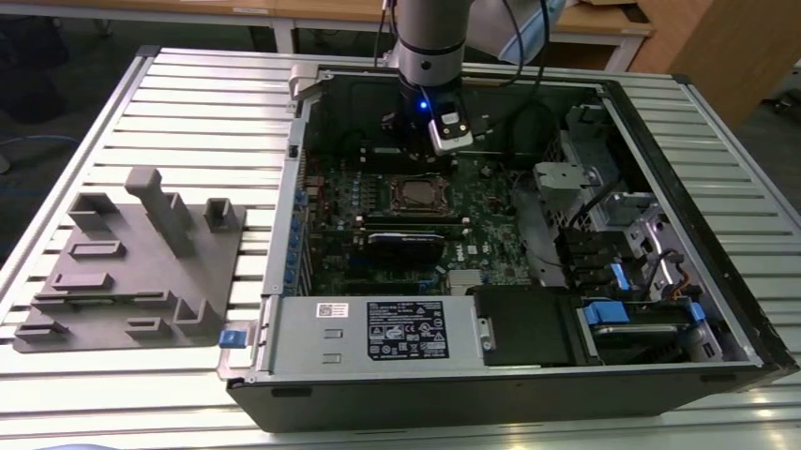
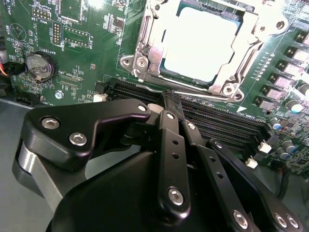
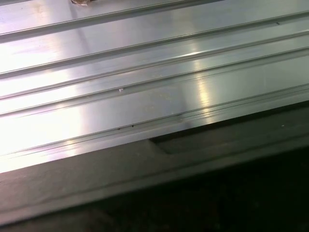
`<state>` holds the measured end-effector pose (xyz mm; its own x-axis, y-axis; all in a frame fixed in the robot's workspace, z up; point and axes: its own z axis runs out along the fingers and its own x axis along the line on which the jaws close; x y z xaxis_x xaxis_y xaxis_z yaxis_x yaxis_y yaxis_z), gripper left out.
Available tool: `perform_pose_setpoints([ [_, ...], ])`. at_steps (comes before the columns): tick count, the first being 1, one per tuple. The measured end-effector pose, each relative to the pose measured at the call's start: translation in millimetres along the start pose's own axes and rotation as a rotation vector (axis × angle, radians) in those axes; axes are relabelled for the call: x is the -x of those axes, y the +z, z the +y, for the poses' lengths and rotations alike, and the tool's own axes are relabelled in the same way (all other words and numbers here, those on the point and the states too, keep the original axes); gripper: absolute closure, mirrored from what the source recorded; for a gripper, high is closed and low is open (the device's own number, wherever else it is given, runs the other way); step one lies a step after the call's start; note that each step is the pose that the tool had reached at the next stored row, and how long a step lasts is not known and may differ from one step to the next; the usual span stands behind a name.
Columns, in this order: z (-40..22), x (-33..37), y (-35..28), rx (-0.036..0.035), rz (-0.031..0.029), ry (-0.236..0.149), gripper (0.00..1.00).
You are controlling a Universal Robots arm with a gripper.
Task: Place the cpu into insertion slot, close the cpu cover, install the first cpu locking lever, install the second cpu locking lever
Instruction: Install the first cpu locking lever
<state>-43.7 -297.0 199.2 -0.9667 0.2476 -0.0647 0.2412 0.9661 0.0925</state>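
We count one cpu (image 2: 200,43), and it sits in the insertion slot (image 1: 419,194). Its pale top shows through the cut-out of the one cover (image 2: 150,48), which lies flat over it. One gripper (image 2: 170,101) hangs just beside the cover's edge with its fingers (image 2: 169,145) drawn together. We cannot tell whether they pinch anything. One thin lever (image 2: 145,87) runs along that same edge.

A bank of memory slots (image 2: 227,121) lies under the tips, and one coin cell (image 2: 37,66) sits well apart from them. In the exterior view, one arm (image 1: 426,37) reaches into the open case (image 1: 501,375), whose walls ring the board. One black card (image 1: 403,246) lies near the slot. One grey fixture (image 1: 126,272) rests on the slatted table (image 3: 145,72), at the exterior view's left.
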Motion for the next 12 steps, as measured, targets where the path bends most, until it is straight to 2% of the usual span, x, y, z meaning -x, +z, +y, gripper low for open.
perform_pose_setpoints([
  [8,0.0,0.0,0.3,0.0001,-0.0001,0.0,0.89],
  [12,0.9,3.6,0.6,0.0002,0.0002,0.0,0.89],
])
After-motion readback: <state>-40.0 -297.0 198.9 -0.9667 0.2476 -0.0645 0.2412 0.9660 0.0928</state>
